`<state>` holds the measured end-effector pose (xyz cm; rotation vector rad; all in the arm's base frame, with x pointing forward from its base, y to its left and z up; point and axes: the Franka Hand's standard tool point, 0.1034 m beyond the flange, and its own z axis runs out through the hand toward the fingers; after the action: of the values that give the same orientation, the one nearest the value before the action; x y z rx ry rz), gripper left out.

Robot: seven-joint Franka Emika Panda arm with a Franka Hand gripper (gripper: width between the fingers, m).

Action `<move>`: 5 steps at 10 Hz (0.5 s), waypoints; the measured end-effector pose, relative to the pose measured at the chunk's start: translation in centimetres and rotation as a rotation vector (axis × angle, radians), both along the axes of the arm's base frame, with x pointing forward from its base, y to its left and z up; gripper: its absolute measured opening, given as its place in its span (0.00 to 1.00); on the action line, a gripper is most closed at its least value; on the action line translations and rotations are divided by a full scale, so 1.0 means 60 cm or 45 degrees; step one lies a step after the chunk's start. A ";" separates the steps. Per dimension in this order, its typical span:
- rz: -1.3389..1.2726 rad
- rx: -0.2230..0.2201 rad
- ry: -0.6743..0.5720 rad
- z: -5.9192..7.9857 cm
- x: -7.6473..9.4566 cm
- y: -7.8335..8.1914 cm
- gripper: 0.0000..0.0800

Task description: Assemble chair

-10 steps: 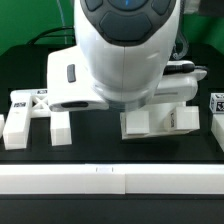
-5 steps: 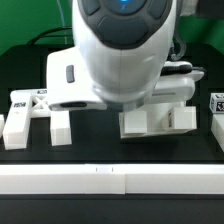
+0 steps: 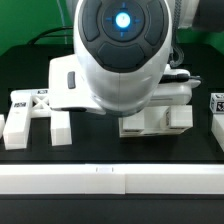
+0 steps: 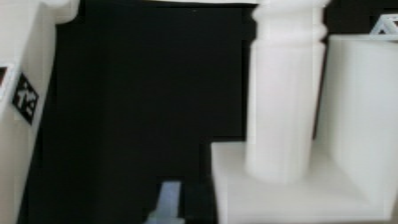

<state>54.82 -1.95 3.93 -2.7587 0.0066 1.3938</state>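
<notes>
The chair is in loose white parts. An H-shaped piece (image 3: 35, 115) with tags lies at the exterior view's left. A blocky part (image 3: 160, 120) stands at the right, half hidden by my arm (image 3: 120, 50). In the wrist view a white round post (image 4: 285, 90) stands upright on a white block (image 4: 311, 185). Another tagged white part (image 4: 18, 95) is at the edge. My gripper (image 4: 196, 208) is hidden behind the arm in the exterior view. In the wrist view only one grey fingertip (image 4: 169, 200) shows, beside the block's edge, over the black table. The blocky part is held in the jaws.
A long white rail (image 3: 100, 180) runs along the table's front edge. A small tagged part (image 3: 217, 103) sits at the exterior view's far right. The black table (image 4: 143, 100) lies between the parts.
The arm's wrist housing has moved down in the exterior view, and its blue light now faces the camera. The blocky part has moved slightly left; the other white parts have not moved.
</notes>
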 end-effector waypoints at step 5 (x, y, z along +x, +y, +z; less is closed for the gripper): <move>-0.006 -0.001 -0.001 -0.001 0.000 -0.005 0.71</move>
<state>54.81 -2.23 3.85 -2.7577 0.0135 1.3918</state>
